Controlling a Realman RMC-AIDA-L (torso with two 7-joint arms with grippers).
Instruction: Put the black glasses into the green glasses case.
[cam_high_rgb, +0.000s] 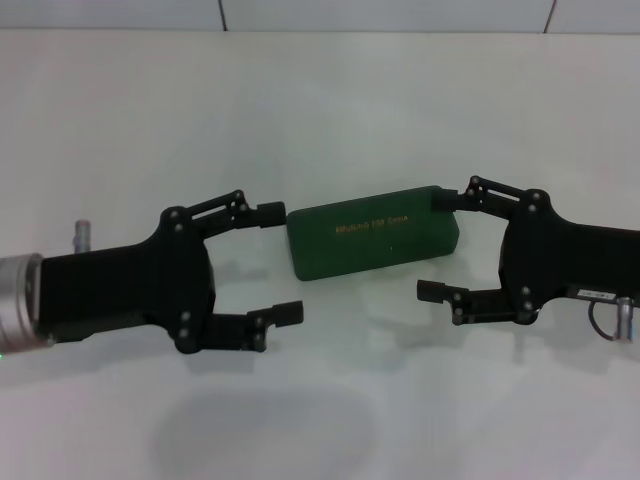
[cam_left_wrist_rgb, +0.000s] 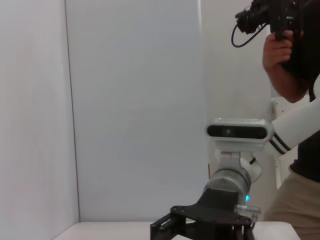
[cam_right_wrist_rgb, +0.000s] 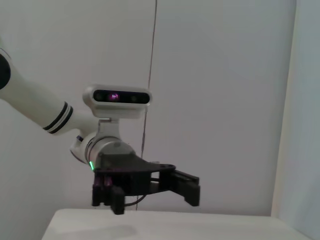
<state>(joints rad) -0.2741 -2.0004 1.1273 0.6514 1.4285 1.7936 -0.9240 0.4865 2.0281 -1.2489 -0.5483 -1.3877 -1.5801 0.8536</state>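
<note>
The green glasses case (cam_high_rgb: 372, 232) lies closed on the white table (cam_high_rgb: 320, 110), gold lettering on its lid facing up. The black glasses are not in view. My left gripper (cam_high_rgb: 280, 262) is open just left of the case, its far fingertip almost at the case's left end. My right gripper (cam_high_rgb: 437, 245) is open at the case's right end, with its far finger by the case's far right corner and its near finger in front of the case. Neither gripper holds anything.
A pale wall runs along the table's far edge (cam_high_rgb: 320, 28). The left wrist view shows my right arm (cam_left_wrist_rgb: 227, 185) and a person (cam_left_wrist_rgb: 295, 55) standing behind it holding a dark device. The right wrist view shows my left arm (cam_right_wrist_rgb: 117, 150).
</note>
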